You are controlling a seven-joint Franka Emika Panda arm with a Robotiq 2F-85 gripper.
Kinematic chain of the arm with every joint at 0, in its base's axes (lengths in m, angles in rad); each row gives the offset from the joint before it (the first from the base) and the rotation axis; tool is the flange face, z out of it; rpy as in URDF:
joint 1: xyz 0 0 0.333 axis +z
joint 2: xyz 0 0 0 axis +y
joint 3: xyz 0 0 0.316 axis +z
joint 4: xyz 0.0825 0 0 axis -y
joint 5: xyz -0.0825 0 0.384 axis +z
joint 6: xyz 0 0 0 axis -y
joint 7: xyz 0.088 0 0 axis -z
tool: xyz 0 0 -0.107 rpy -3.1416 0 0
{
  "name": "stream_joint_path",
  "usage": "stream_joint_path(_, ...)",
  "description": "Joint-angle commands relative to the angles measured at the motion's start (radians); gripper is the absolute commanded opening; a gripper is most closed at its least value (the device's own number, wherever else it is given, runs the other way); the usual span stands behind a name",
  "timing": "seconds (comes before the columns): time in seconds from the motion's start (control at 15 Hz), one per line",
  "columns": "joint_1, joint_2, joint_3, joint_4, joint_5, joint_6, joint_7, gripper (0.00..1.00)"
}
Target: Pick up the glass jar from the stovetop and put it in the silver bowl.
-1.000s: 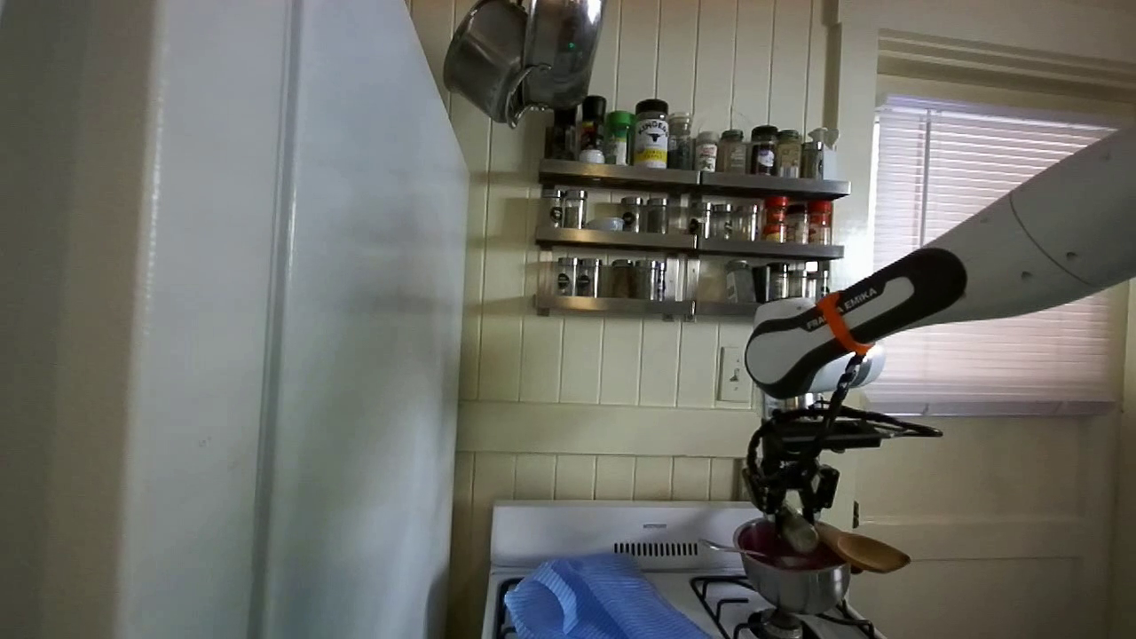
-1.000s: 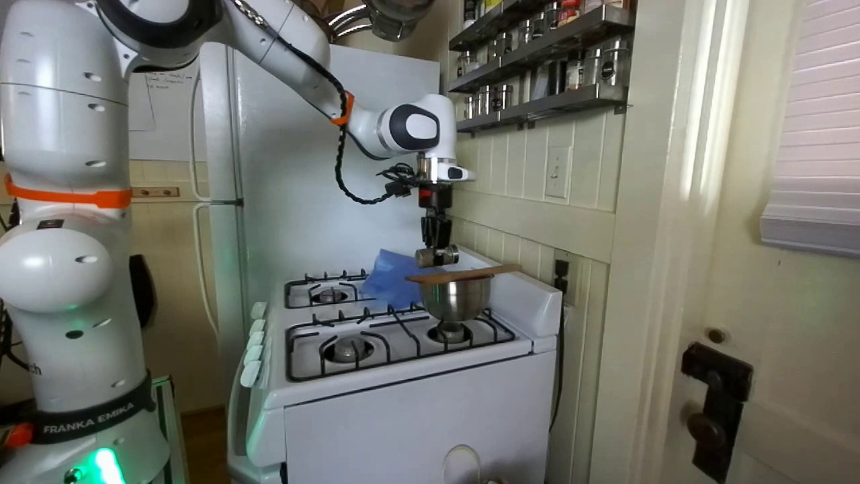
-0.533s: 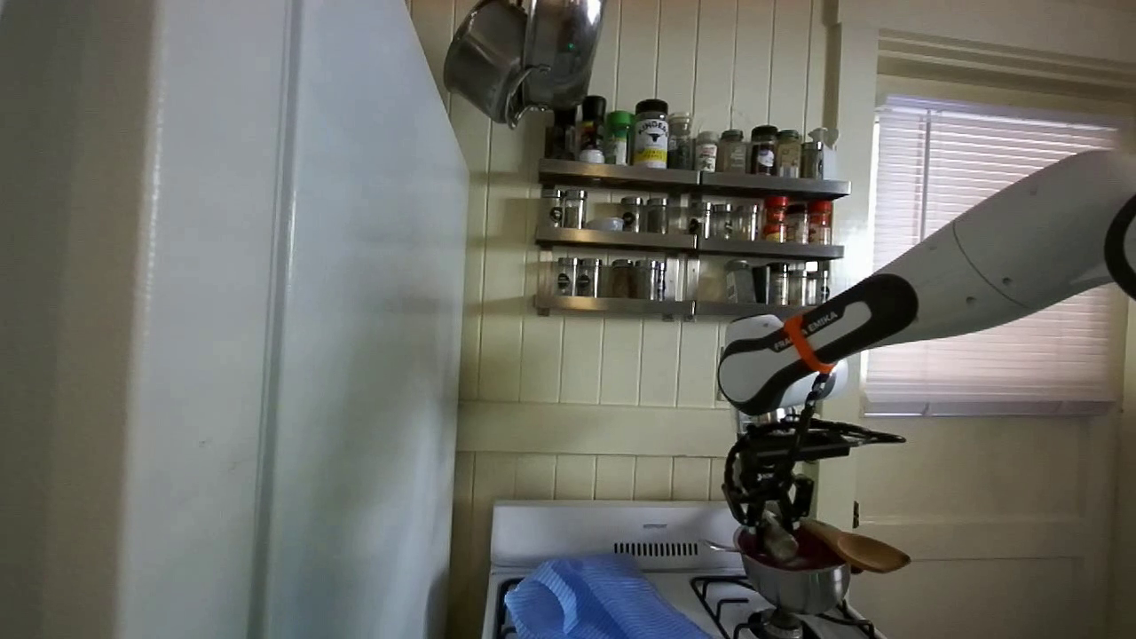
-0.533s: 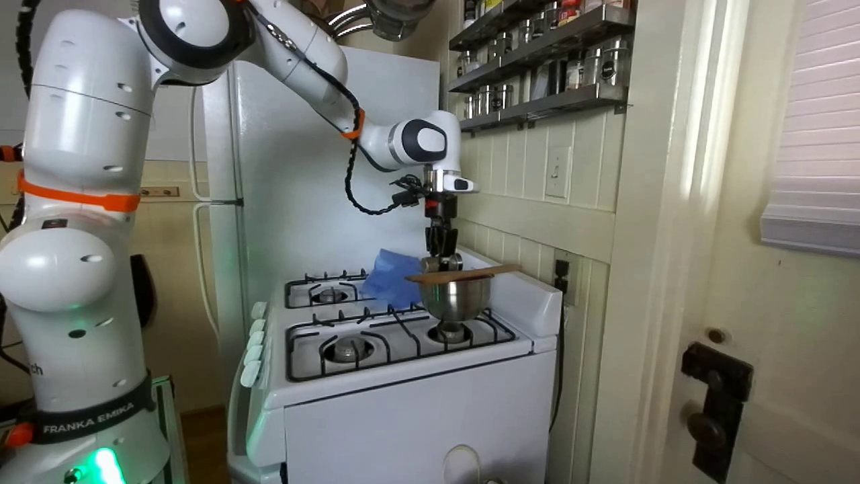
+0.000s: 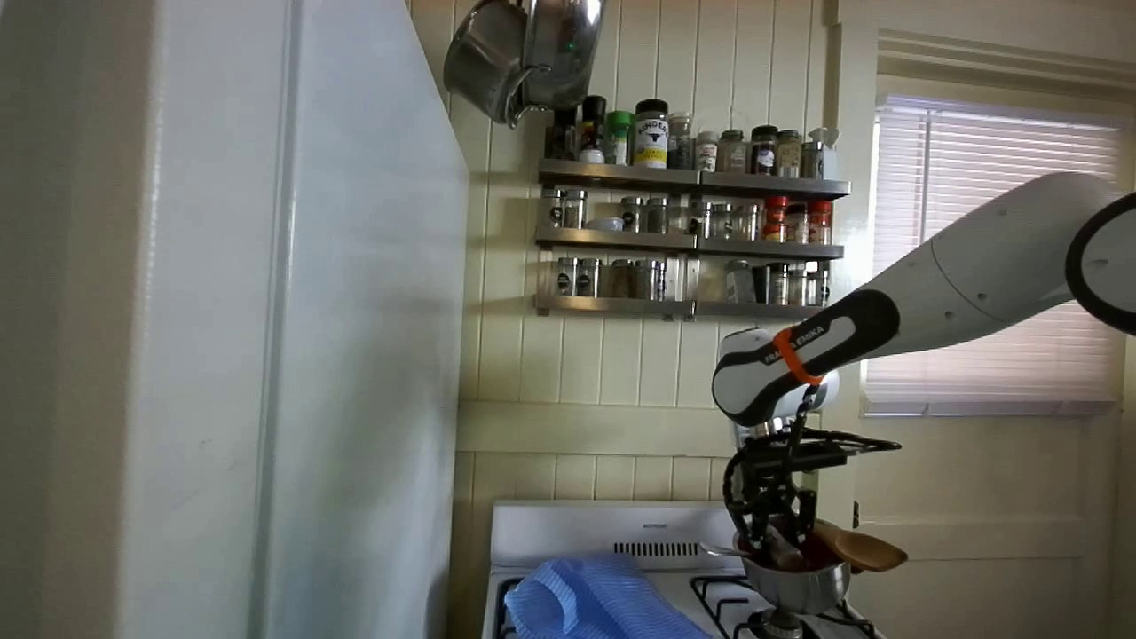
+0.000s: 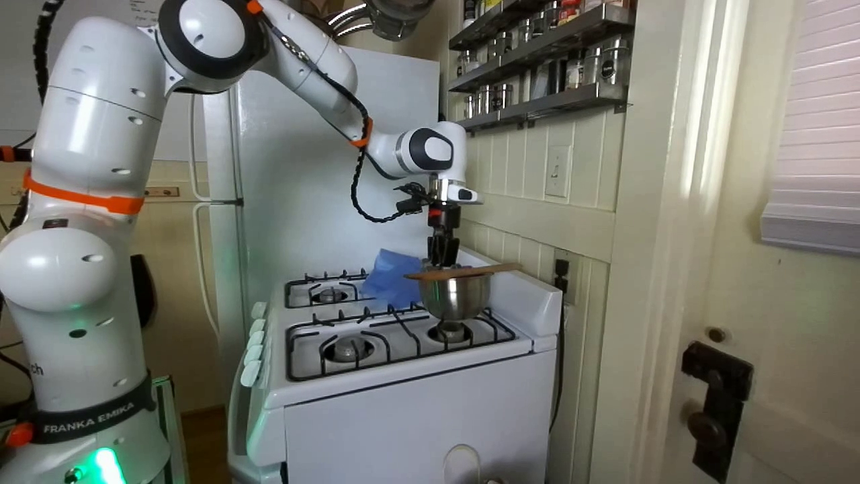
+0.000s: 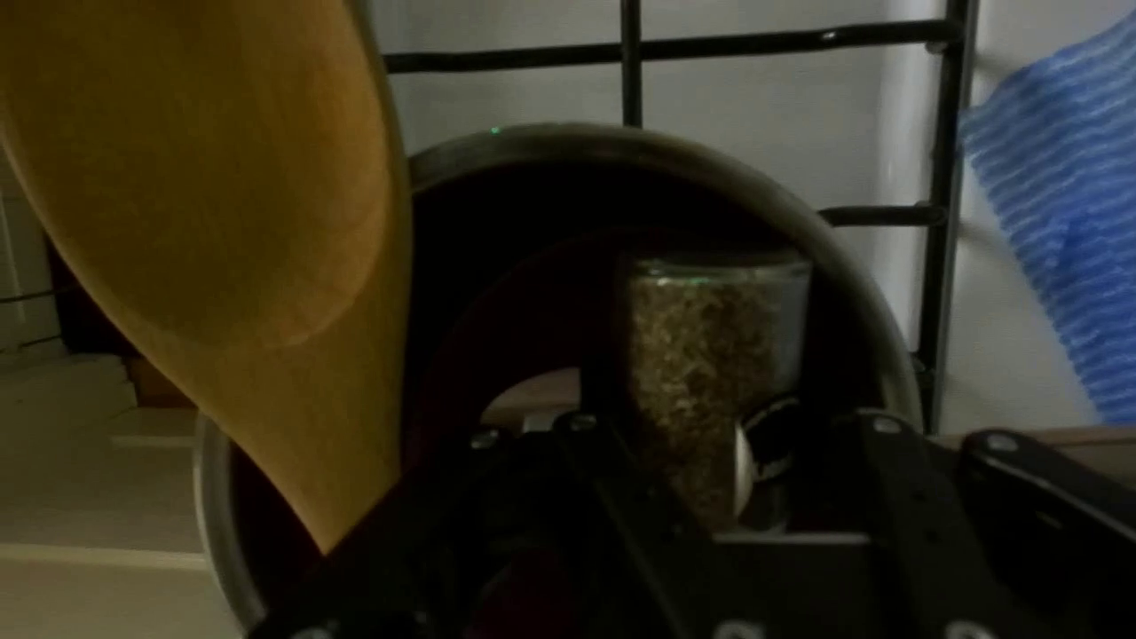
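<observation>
Pointing straight down, the gripper (image 5: 778, 538) is hanging with its tips at the mouth of the bowl (image 6: 455, 301). Its fingers (image 7: 901, 484) are standing apart, one on each side of the jar (image 7: 719, 382), but the wrist view is too dark to tell whether they are pinching it or leaving it loose. The jar is leaning between them, inside the bowl's rim, showing brown contents (image 7: 683, 337) and a label (image 7: 770, 444); whether it is touching the bottom cannot be told. Beneath the gripper, the bowl, dark red inside, is sitting over a back burner (image 6: 451, 331) of the stovetop (image 6: 403, 370). Just left of the gripper in the wrist view, a spoon (image 7: 248, 222) is lying across the rim; farther off, to the gripper's right there, a blue cloth (image 7: 1056, 204) is lying on the stovetop. The back panel (image 6: 527, 306) is rising near the gripper, on the side away from the robot's base (image 6: 87, 403). Directly above the gripper, the wrist (image 6: 437, 148) is sitting in line with it, and the forearm (image 6: 312, 70) is sloping down to that wrist from the elbow (image 6: 211, 30), which is standing well higher. Farther back, the upper arm (image 6: 107, 114) is slanting from the elbow down toward the base, which is standing well apart from the gripper.
</observation>
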Motion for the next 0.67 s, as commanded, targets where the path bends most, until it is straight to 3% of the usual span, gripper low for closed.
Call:
stream_joint_path(0.0, 0.003, 0.021, -0.009, 0.026, 0.007, -0.050, 0.013, 0.74)
stream_joint_path(0.27, 0.006, 0.026, -0.010, 0.035, 0.007, -0.067, 0.012, 1.00)
stream_joint_path(0.6, 0.012, 0.011, -0.005, 0.041, 0.006, -0.069, 0.011, 1.00)
